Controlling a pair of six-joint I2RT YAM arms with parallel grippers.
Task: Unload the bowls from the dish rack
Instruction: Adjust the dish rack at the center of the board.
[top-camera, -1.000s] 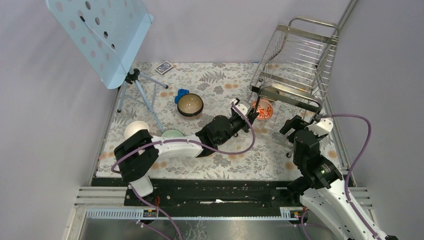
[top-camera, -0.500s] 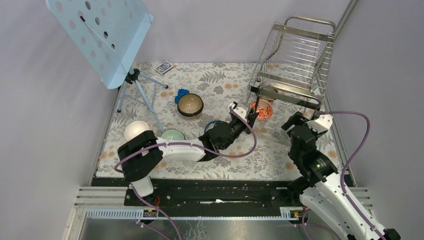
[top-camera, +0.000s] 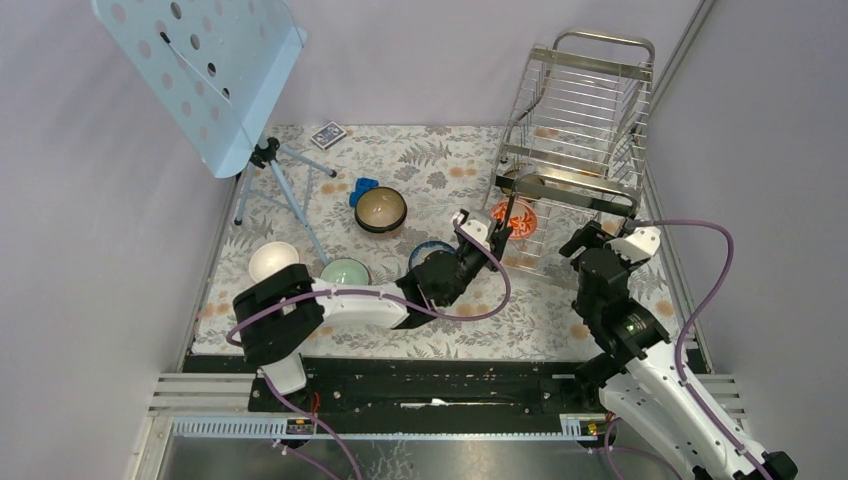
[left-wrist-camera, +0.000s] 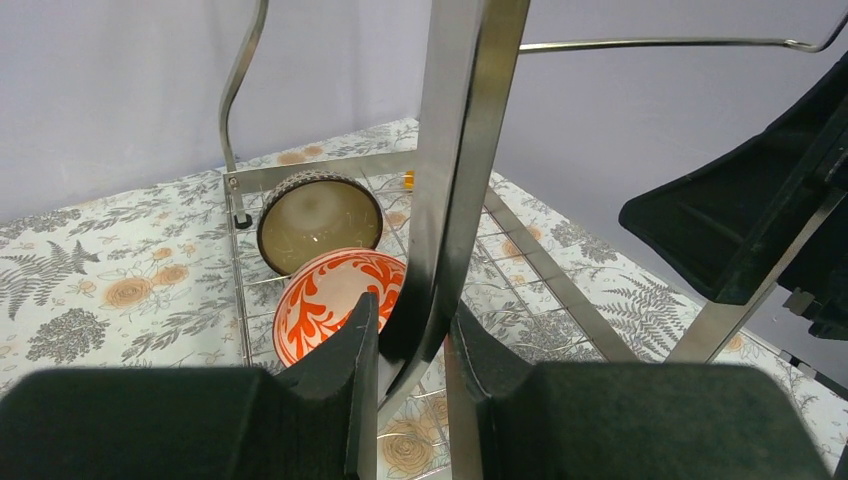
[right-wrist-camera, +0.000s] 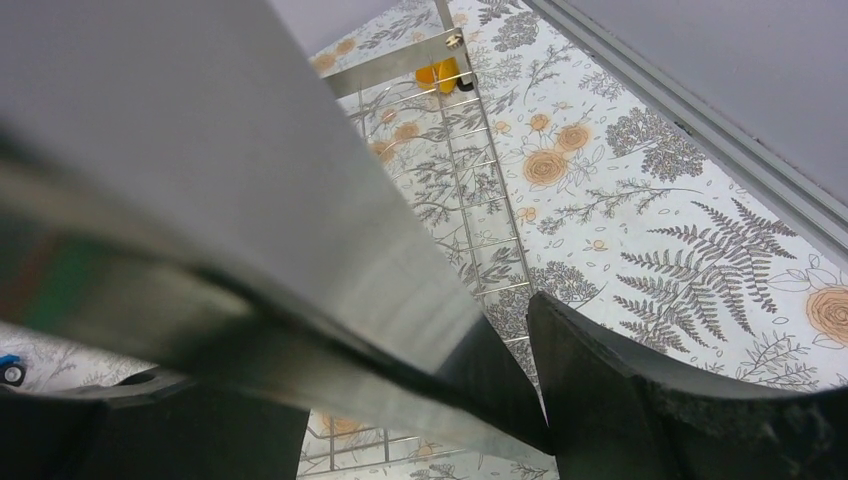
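From the right wrist, a bar of the dish rack (right-wrist-camera: 230, 190) is so close that it is one big blur and hides most of the table (right-wrist-camera: 640, 200). From above, the left arm (top-camera: 370, 295) hides half of the blue-and-white bowl (top-camera: 424, 248), and the little box (top-camera: 327, 133) by the table's far edge is too small to read. From the left wrist, the rack's post covers part of the orange-red bowl (left-wrist-camera: 320, 300).

White arm links (top-camera: 355, 297), black joints (top-camera: 280, 320), purple cables (top-camera: 688, 222)
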